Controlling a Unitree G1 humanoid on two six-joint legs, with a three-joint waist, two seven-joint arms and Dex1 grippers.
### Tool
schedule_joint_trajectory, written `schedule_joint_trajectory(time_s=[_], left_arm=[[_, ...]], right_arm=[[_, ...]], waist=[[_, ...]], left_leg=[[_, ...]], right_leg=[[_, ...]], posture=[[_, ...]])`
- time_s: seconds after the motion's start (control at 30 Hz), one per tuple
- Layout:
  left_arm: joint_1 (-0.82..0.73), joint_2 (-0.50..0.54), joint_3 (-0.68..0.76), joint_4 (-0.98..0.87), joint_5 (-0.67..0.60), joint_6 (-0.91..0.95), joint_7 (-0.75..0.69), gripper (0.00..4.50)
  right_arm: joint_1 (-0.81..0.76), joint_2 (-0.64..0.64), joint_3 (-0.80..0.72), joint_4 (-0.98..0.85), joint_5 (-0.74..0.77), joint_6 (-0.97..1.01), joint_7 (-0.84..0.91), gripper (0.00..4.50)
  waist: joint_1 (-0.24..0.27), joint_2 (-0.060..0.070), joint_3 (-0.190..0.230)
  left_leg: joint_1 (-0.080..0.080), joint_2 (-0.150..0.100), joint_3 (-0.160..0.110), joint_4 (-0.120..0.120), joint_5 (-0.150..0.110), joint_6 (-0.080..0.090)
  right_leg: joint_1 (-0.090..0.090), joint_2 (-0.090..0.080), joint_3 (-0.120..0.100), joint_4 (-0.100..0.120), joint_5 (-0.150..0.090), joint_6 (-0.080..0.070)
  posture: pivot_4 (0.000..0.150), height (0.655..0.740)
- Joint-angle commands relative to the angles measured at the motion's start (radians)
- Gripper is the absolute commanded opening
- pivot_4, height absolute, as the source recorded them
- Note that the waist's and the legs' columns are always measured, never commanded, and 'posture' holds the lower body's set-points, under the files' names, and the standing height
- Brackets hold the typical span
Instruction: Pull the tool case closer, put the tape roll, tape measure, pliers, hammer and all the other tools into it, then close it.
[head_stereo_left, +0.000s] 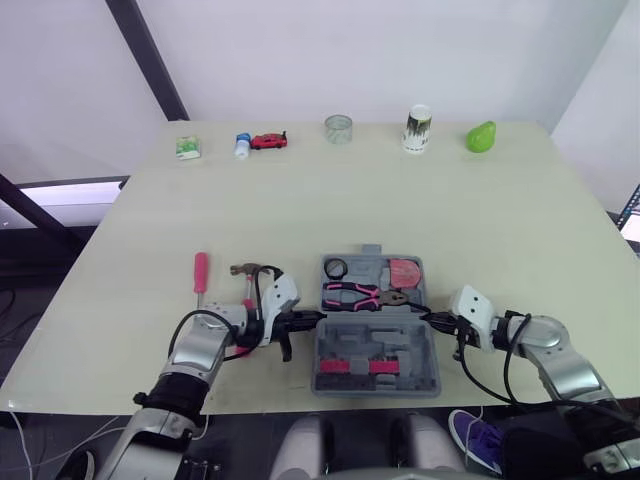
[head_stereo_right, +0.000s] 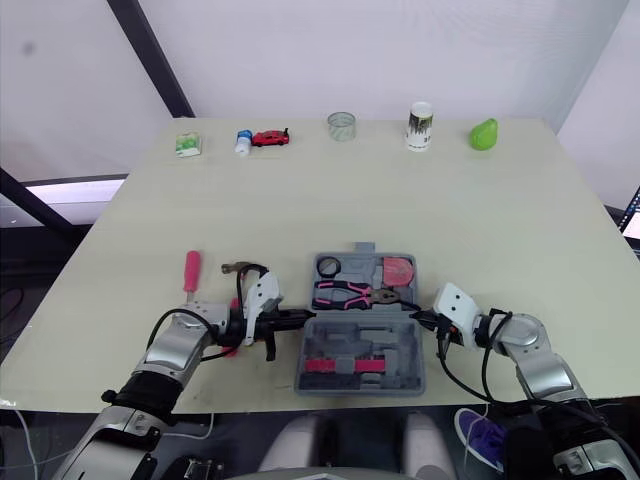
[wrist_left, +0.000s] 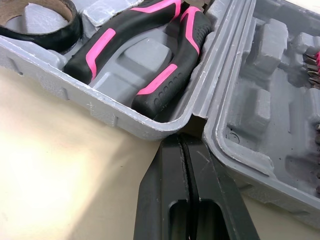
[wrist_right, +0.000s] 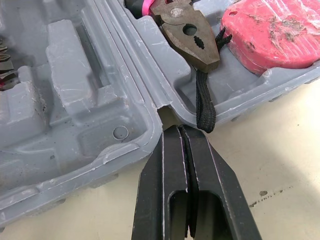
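Fingers together, left tool (head_stereo_left: 305, 320) and right tool (head_stereo_left: 432, 318) touch the tool case (head_stereo_left: 400, 346) at 9 and 3 o'clock. Bare counter (head_stereo_left: 400, 210) lies toward 12.

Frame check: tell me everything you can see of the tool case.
The tool case is grey moulded plastic, lying open flat on the table near its front edge. Its far half holds the tape roll, pink-handled pliers and red tape measure; the near half has shaped recesses and a row of pink pieces. The shut left gripper and right gripper meet the hinge notches at either side.
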Motion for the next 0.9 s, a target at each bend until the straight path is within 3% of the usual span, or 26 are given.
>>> schedule_joint_trajectory(time_s=[0.03, 0.9], left_arm=[[-0.010, 0.002, 0.009, -0.019, -0.009, -0.002, 0.004, 0.02], [-0.014, 0.010, 0.013, -0.015, -0.013, 0.000, -0.001, 0.02]], right_arm=[[-0.029, 0.030, 0.026, -0.039, 0.013, -0.020, 0.006, 0.00], [-0.065, 0.067, 0.021, 0.002, -0.019, -0.048, -0.021, 0.00]], waist=[[-0.001, 0.000, 0.000], [0.000, 0.000, 0.000]], left_leg=[[0.000, 0.000, 0.000, 0.000, 0.000, 0.000], [0.000, 0.000, 0.000, 0.000, 0.000, 0.000]], right_leg=[[0.000, 0.000, 0.000, 0.000, 0.000, 0.000], [-0.001, 0.000, 0.000, 0.000, 0.000, 0.000]], posture=[[0.150, 0.7400], [0.150, 0.7400]])
